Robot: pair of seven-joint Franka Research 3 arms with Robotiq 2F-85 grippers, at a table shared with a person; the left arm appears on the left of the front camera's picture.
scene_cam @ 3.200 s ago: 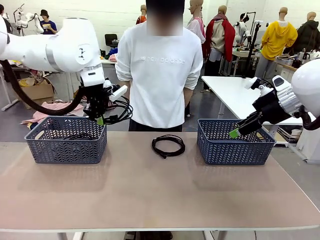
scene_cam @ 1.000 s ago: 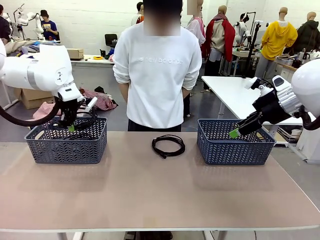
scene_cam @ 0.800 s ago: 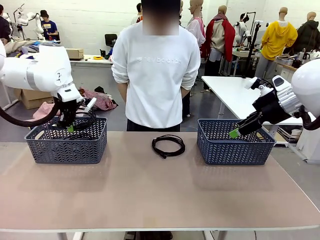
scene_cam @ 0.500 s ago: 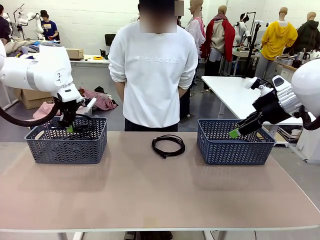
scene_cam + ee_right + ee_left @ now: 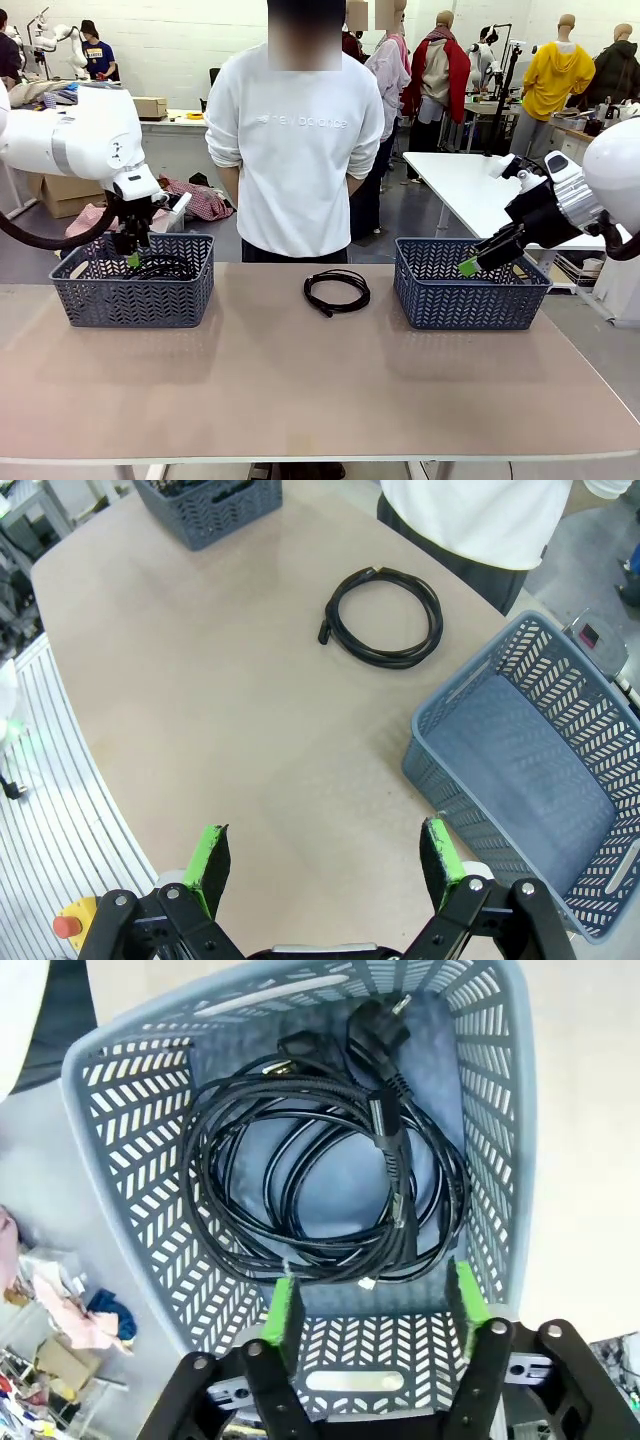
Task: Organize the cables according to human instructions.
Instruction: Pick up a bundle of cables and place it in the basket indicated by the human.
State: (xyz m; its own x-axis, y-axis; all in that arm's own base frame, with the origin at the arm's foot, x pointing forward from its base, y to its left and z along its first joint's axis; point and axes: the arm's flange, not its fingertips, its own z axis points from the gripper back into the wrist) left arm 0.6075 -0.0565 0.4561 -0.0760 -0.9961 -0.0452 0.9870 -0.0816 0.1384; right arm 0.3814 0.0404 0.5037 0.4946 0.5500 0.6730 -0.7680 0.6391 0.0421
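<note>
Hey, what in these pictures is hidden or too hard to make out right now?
- Front view: the wall of the left basket hides most of the cords inside.
- Left wrist view: the cords overlap, so their number is unclear.
- Front view: the hands of the person are hidden behind the back.
- Right wrist view: a corner of the right basket is cut off by the picture edge.

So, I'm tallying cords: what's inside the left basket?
A tangle of black cords with plugs lies on the basket floor. Overlapping loops hide how many cords there are.
</note>
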